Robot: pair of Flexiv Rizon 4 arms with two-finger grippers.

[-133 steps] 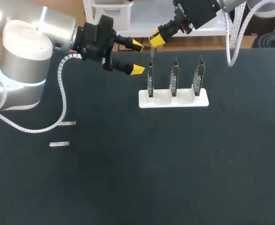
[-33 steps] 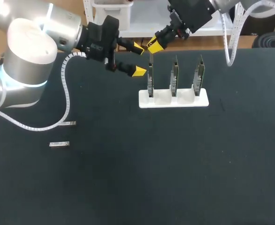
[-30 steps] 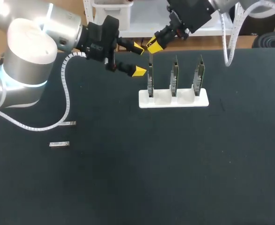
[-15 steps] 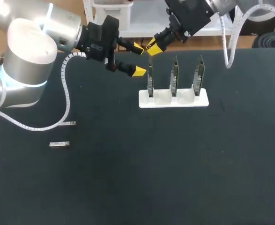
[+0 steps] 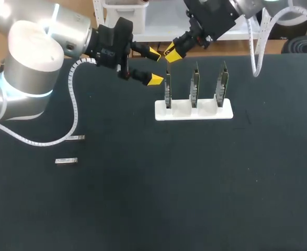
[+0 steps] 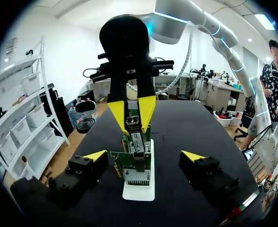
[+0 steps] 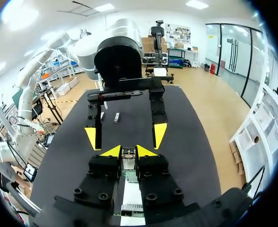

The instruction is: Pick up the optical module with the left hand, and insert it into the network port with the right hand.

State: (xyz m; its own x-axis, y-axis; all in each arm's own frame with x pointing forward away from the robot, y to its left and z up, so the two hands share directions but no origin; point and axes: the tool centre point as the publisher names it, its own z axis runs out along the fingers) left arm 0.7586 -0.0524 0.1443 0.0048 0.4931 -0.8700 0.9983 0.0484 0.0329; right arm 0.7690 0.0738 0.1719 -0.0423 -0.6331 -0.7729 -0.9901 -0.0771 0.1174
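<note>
Partly out of sight
Pinched in the right gripper (image 5: pixel 170 52), the optical module (image 6: pixel 133 124) shows plainly between the fingers (image 6: pixel 119 113); whether it is plugged in cannot be told. In the right wrist view the gripper's body hides most of the white stand (image 7: pixel 129 198).

Flat matte black across the table (image 5: pixel 143 209). Plain white for the holder (image 5: pixel 193 111), green for the three circuit boards (image 5: pixel 195 83) upright in it. Black bodies and bright yellow tips on the left gripper (image 5: pixel 154 66) and the right gripper (image 5: pixel 172 53) alike. Silver-grey on the optical module (image 6: pixel 133 124) between the right gripper's yellow tips, and on the two spare modules (image 5: pixel 66 160) against the black surface. Glossy silver and white on the left arm (image 5: pixel 33 42), banded by a pale blue glowing ring; white ribbing along its cable sleeve (image 5: pixel 74 99).
</note>
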